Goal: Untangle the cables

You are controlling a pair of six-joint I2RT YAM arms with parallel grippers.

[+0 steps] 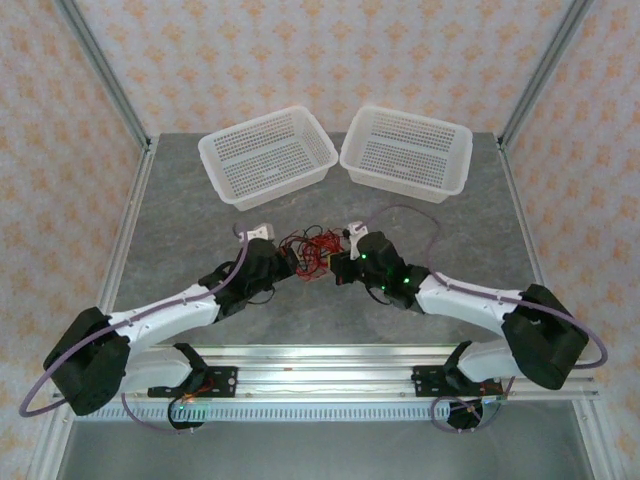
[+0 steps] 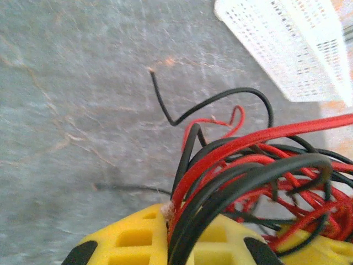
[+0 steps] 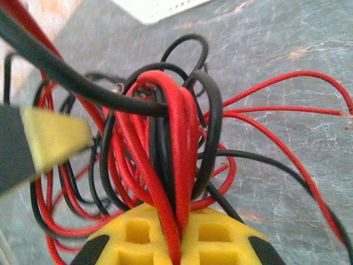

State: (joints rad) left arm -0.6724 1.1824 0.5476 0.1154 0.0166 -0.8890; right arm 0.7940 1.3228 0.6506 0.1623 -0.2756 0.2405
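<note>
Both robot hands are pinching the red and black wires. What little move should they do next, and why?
Probably ease the two grippers slowly apart. The left gripper and the right gripper each seem shut on a bunch of wires, and the red and black strands sit in one clump between them, so a gentle pull may loosen it.

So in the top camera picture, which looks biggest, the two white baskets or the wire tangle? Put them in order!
1. left basket and right basket: they look about the same size, so I won't rank them.
2. cables: clearly smallest, a little red and black clump.
</note>
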